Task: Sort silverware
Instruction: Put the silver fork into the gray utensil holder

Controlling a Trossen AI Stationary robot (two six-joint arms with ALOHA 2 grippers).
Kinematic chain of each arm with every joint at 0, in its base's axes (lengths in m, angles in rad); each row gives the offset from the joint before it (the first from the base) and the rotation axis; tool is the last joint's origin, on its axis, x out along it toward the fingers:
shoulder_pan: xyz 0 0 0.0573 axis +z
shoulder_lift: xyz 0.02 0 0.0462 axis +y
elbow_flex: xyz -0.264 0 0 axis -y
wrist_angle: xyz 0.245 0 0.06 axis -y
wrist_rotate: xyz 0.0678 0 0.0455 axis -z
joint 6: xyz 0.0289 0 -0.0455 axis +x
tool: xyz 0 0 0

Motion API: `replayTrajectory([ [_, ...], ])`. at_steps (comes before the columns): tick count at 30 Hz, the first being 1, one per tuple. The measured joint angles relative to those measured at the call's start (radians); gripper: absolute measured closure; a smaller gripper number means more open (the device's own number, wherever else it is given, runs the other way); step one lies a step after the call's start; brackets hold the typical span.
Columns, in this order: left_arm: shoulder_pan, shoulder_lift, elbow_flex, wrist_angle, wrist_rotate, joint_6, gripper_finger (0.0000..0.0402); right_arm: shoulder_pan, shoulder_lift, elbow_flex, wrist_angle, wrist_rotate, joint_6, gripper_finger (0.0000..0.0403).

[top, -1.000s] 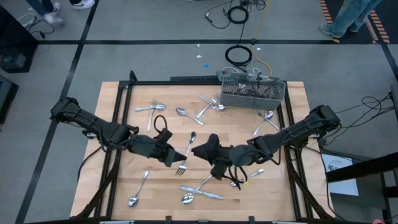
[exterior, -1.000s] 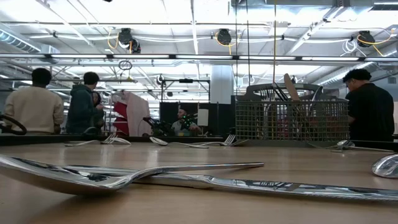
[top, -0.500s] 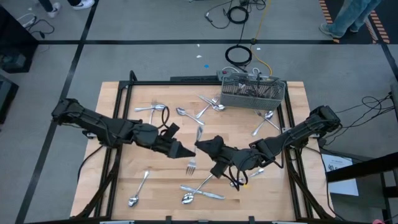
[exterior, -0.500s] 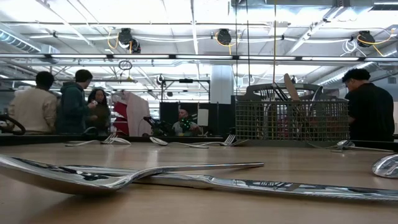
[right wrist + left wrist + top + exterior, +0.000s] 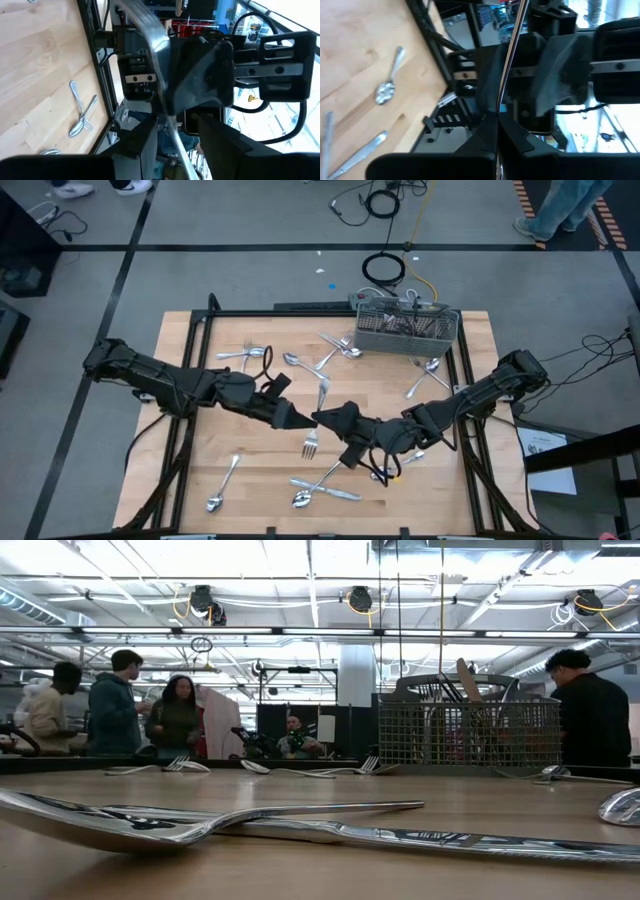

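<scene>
A silver fork (image 5: 316,412) is held above the table's middle, between my two grippers. Its tines (image 5: 310,448) point toward the near edge and its handle end (image 5: 322,386) toward the far edge. My left gripper (image 5: 300,420) comes from the left and is shut on the fork (image 5: 506,60). My right gripper (image 5: 323,418) faces it from the right and is open. Its fingers (image 5: 145,137) stand on either side of the fork's handle (image 5: 161,60). Other silverware lies scattered flat on the wooden table (image 5: 220,430). My left gripper pinches the fork's handle (image 5: 496,107) between its two fingers, about midway along the fork. The fingers come level from the table's left and lie across the handle. The fork is lifted clear of the table, and its handle sticks out beyond the fingers.
A grey wire-mesh basket (image 5: 405,328) holding utensils stands at the far right and also shows in the low view (image 5: 470,730). Spoons and a knife (image 5: 320,488) lie near the front edge, a spoon (image 5: 228,480) lies front left, and forks and spoons (image 5: 300,358) lie at the back. People stand beyond the table.
My left gripper has gone toward the table's right, up to my right gripper, carrying the fork with it. The fork has shifted right and now lies between the two grippers. My right gripper has stayed about where it was.
</scene>
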Motion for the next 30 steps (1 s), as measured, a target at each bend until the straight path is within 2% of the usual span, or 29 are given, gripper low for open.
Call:
replayTrajectory([
  [6, 0.000, 0.000, 0.000, 0.019, 0.015, -0.002, 0.0393, -0.006, 0.000, 0.000, 0.000, -0.003, -0.004, 0.0298],
  [14, -0.001, 0.000, 0.000, 0.014, 0.011, -0.010, 0.0393, -0.006, 0.000, 0.000, -0.005, 0.004, -0.010, 0.0392],
  [17, -0.001, -0.001, 0.000, 0.012, -0.022, -0.015, 0.0389, -0.006, 0.000, 0.000, -0.009, 0.009, 0.002, 0.0394],
  [23, 0.020, -0.004, 0.000, 0.015, -0.024, 0.063, 0.0330, 0.003, 0.001, 0.000, -0.010, 0.012, 0.166, 0.0401],
  [27, 0.051, -0.025, 0.000, 0.009, 0.032, 0.191, 0.0287, 0.008, -0.017, 0.000, -0.048, -0.006, 0.353, 0.0401],
  [30, 0.085, -0.052, 0.000, -0.017, 0.016, 0.270, 0.0272, 0.015, -0.057, 0.001, -0.134, -0.066, 0.523, 0.0402],
])
